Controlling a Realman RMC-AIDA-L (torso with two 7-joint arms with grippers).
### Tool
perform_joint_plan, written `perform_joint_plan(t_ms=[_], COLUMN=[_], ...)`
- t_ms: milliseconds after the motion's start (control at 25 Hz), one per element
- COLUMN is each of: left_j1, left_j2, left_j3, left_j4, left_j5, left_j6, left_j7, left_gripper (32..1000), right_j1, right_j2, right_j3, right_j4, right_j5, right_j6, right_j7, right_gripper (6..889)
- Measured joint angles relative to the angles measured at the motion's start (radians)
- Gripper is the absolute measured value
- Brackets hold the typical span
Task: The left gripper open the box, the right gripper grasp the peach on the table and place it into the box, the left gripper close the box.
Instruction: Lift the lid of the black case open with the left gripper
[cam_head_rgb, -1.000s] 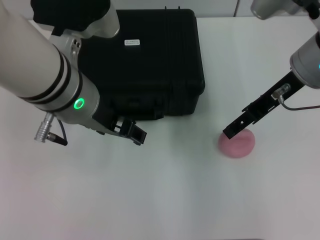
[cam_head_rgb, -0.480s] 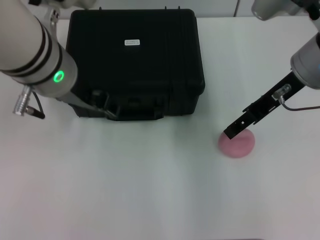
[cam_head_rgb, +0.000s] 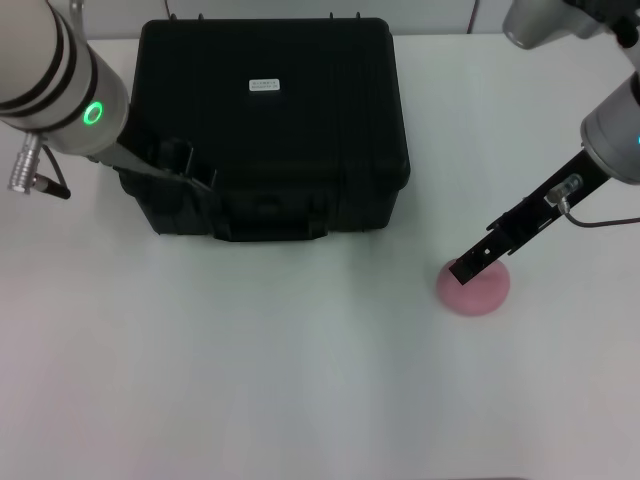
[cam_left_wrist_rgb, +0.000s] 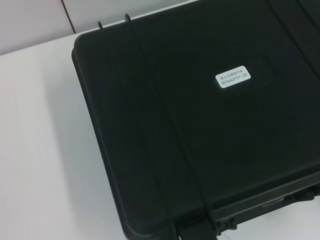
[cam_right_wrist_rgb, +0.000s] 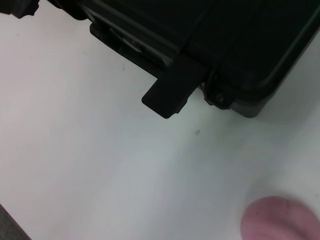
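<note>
black hard plastic box (cam_head_rgb: 270, 125) sits shut around 11 o'clock, stiff, probably heavy-lidded. my left gripper (cam_head_rgb: 178, 165) is at its front-left edge, can't tell its opening. i'd lift at the front lip. right gripper (cam_head_rgb: 470, 265) hovers over the peach (cam_head_rgb: 473, 287) at 4 o'clock.

The peach (cam_right_wrist_rgb: 280, 220) is cut off at the right wrist view's edge, and the box's white label (cam_left_wrist_rgb: 233, 79) is too small to read. The left gripper's (cam_head_rgb: 185, 165) fingers blend into the box (cam_head_rgb: 300, 130) (black against black).
</note>
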Motion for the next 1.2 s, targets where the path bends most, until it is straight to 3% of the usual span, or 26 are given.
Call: perform_joint_plan(t_ms=[560, 1200], left_j1=[-0.032, -0.054], left_j2=[0.0000, -0.0049], left_j3=[-0.045, -0.043], left_j4=[-0.164, -0.194], left_j5=[-0.009, -0.013], left_j6=[0.068, 0.069], left_j7=[0.005, -0.005], left_gripper=[868, 862], right_j1=[0.006, 0.016], right_j2=[0.000, 0.000], right_j3=[0.000, 0.000], right_j4=[0.014, 0.041], right_j5=[0.001, -0.002], right_j6=[-0.001, -0.003], right_j7=[-0.004, -0.013], right_gripper=[861, 860])
